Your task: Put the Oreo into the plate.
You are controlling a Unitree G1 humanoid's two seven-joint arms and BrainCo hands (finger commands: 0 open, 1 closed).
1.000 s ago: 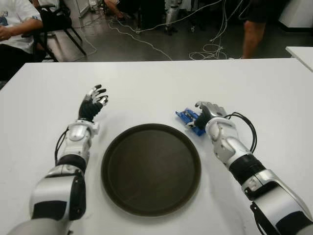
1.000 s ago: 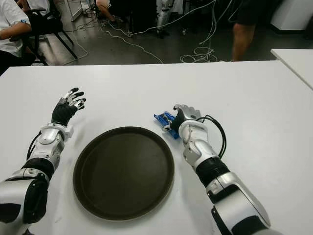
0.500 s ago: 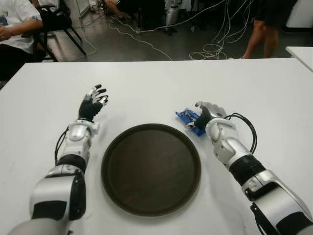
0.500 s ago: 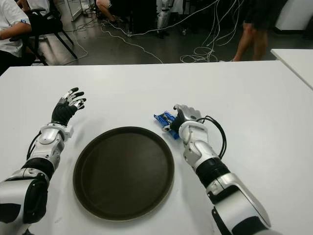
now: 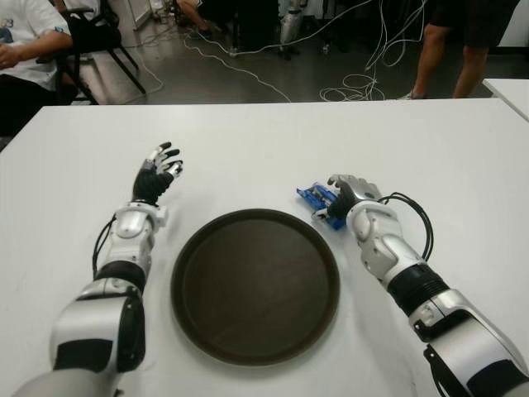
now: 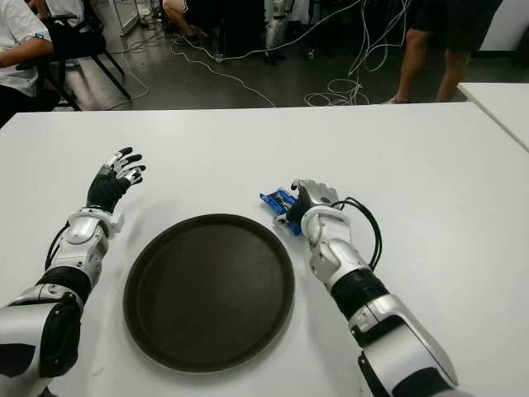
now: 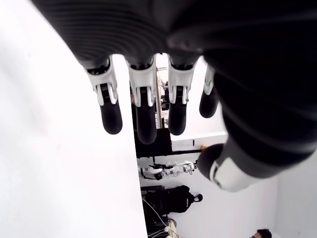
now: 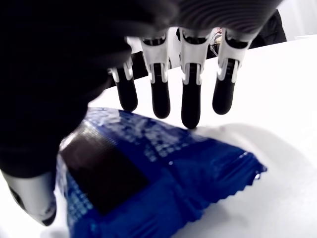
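The Oreo is a blue packet [image 5: 317,198] lying on the white table [image 5: 248,141], just past the far right rim of the round dark plate [image 5: 256,285], which holds nothing. My right hand [image 5: 350,188] hovers over the packet's right end. In the right wrist view its fingers [image 8: 190,106] stretch out straight above the packet [image 8: 163,168] and the thumb sits beside it, with no grasp closed. My left hand [image 5: 157,169] shows left of the plate, its fingers [image 7: 143,124] spread and holding nothing.
Beyond the table's far edge, cables [image 5: 364,78] lie on the floor. A seated person [image 5: 25,50] is at the far left, and a standing person's legs [image 5: 446,58] show at the far right. Another white table's corner [image 5: 508,87] lies at the right.
My right hand has edged slightly left over the blue packet. The packet, the plate and my left hand have not moved. The standing person in the background has shifted.
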